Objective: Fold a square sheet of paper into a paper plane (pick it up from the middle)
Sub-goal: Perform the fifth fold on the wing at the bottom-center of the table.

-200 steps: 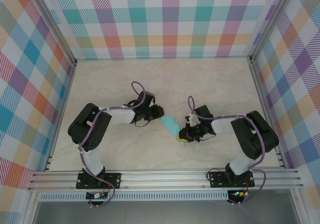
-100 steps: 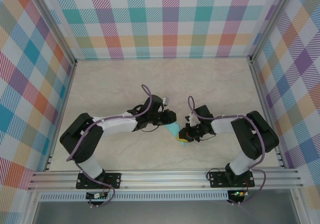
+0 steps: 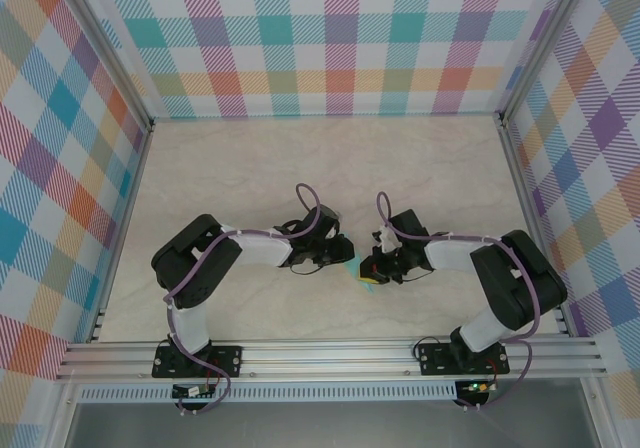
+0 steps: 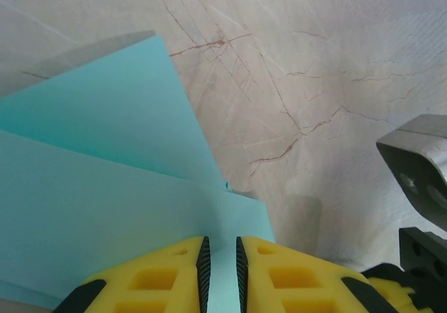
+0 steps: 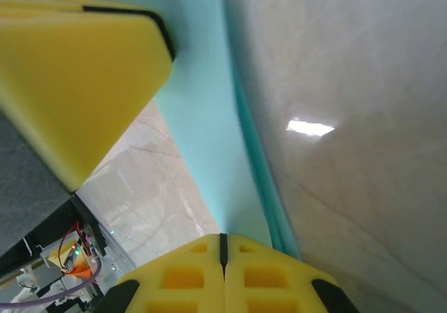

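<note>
Left wrist, paper (image 4: 105, 187) in narrow gap between left fingers (image 4: 178, 253), right fingers (image 5: 258, 257) pinching it

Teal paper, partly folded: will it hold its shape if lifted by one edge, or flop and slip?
Probably floppy: the teal paper shows thin layers fanning apart in the left wrist view. Likely very light, since the shut right end effector grips it by one edge. Its crease may add slight stiffness.
</note>
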